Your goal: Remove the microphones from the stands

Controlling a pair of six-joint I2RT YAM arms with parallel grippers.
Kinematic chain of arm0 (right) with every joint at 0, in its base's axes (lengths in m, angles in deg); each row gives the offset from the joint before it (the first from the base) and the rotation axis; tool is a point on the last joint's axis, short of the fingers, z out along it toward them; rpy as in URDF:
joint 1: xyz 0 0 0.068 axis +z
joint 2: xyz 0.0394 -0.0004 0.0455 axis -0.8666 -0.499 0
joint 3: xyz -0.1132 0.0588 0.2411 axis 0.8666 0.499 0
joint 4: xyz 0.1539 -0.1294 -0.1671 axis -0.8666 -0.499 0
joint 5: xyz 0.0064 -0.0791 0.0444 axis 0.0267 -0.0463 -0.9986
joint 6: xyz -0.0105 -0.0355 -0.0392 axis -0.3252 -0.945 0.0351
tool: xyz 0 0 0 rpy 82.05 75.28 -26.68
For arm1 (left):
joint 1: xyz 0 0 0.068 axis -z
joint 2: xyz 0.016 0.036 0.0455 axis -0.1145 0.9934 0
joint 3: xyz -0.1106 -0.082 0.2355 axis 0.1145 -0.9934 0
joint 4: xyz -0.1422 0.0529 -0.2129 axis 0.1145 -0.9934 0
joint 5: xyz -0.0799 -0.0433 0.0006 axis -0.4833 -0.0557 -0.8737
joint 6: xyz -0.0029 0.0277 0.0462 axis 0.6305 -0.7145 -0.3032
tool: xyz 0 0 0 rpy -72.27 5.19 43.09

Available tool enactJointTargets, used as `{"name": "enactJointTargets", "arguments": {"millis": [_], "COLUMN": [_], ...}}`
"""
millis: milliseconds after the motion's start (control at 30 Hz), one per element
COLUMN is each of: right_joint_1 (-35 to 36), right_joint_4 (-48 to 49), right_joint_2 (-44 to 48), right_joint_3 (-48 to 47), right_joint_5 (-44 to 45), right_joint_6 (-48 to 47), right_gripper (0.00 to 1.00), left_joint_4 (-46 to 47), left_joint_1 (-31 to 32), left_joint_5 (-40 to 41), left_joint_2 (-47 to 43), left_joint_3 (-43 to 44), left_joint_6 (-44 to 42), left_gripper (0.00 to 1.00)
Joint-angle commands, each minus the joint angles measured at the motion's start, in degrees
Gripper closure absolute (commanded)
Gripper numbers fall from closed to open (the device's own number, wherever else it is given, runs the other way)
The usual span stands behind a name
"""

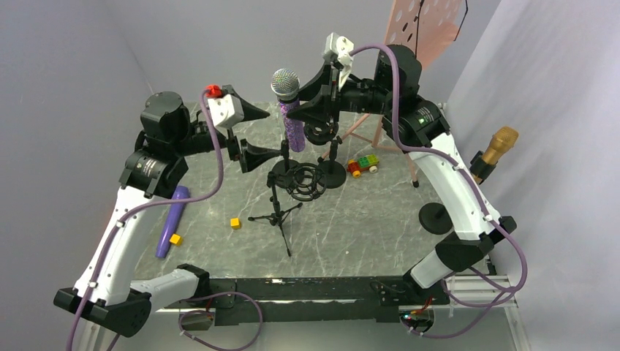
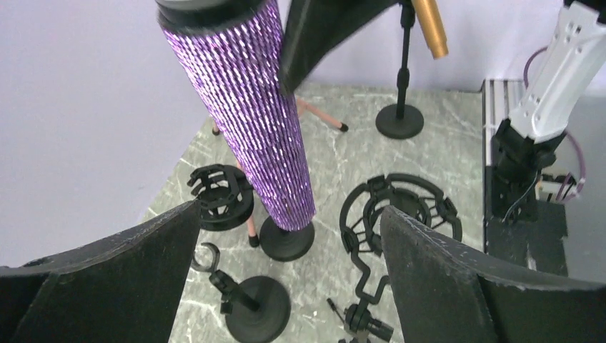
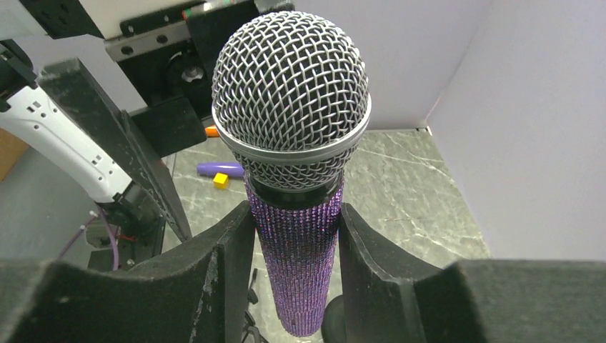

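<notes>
Near the bottom of the overhead view, on the grey marble table (image 1: 351, 234), a purple tube (image 1: 171, 219) lies at lower left beside two small yellow cubes (image 1: 235, 223). Just past them, at centre, a black tripod stand (image 1: 276, 214) stands with its ring-shaped shock mount (image 1: 305, 181) empty. Above it, left of centre, the left gripper (image 1: 270, 134) is released, its two black fingers (image 2: 143, 264) spread wide to either side of the microphone (image 1: 294, 124) and clear of it. The microphone is upright in the middle of the frame, off the tripod stand. It has a purple glitter body and a silver mesh head on top. In the left wrist view its lower end shows in front of a round black base (image 2: 286, 243), and contact between them cannot be told. The right gripper (image 3: 295, 218) is clamped on the glitter body just below the mesh head, one finger pressing each side. Farther right lie a toy brick car (image 1: 363, 164) and a gold microphone (image 1: 498, 146) on its own stand. A pink music stand (image 1: 428, 29) stands at the upper right.
</notes>
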Motion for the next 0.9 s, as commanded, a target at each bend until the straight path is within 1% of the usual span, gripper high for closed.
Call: {"name": "enactJointTargets", "arguments": {"millis": [0,100,133,200,267,333,400,433,600,633,667,733,767,800,867], "right_joint_1": [-0.2,0.1,0.3,0.5,0.6,0.7,0.9,0.9,1.0,1.1,1.2,1.3,1.3,1.4,1.8], "right_joint_4": [7.1,8.5,8.5,8.6,9.5,10.1,10.2,10.2,10.8,10.8,11.0,11.4,11.6,11.9,12.0], "right_joint_2": [0.9,-2.2,-3.2,-4.5,-4.7,-4.6,-4.4,-4.2,-4.3,-4.4,-4.5,-4.8,-5.0,-5.3,-6.0], "right_joint_3": [-1.3,-5.3,-6.8,-8.5,-8.3,-7.6,-6.6,-6.2,-5.2,-5.2,-5.1,-5.1,-5.0,-5.2,-5.8], "right_joint_5": [-2.4,-4.8,-5.0,-5.4,-5.7,-6.1,-6.1,-6.1,-6.5,-6.6,-6.6,-6.9,-7.1,-7.2,-7.3], "right_joint_6": [1.2,3.7,4.0,4.3,5.4,5.8,5.7,5.7,6.4,6.5,6.6,6.6,7.8,8.3,8.7], "right_gripper": [1.0,1.0,1.0,1.0,1.0,1.0,1.0,1.0,1.0,1.0,1.0,1.0,1.0,1.0,1.0], "left_joint_4": [9.9,14.5,16.2,18.6,19.7,20.6,21.4,21.4,22.9,23.4,23.8,24.9,25.2,25.3,25.5], "left_joint_1": [-0.2,-0.2,-0.2,-0.2,-0.2,-0.3,-0.6,-0.6,-1.2,-1.4,-1.6,-1.8,-1.8,-1.8,-1.9], "left_joint_5": [0.2,1.0,0.9,0.1,-1.3,-3.3,-6.9,-8.2,-10.5,-10.7,-10.5,-9.6,-9.4,-9.8,-10.9], "left_joint_2": [1.8,2.8,3.1,3.9,4.8,5.3,5.7,5.8,5.7,5.6,5.5,5.1,5.0,5.1,5.5], "left_joint_3": [1.9,0.5,0.3,0.5,1.3,2.1,2.5,2.7,1.3,0.9,0.7,-0.1,-0.2,-0.2,-0.1], "left_joint_6": [11.6,14.5,16.9,18.6,19.2,18.8,18.0,17.8,18.4,18.7,19.1,20.3,20.4,20.3,20.3], "left_gripper": [0.01,0.01,0.01,0.02,0.08,0.18,0.29,0.33,0.47,0.48,0.46,0.35,0.32,0.32,0.36]}}
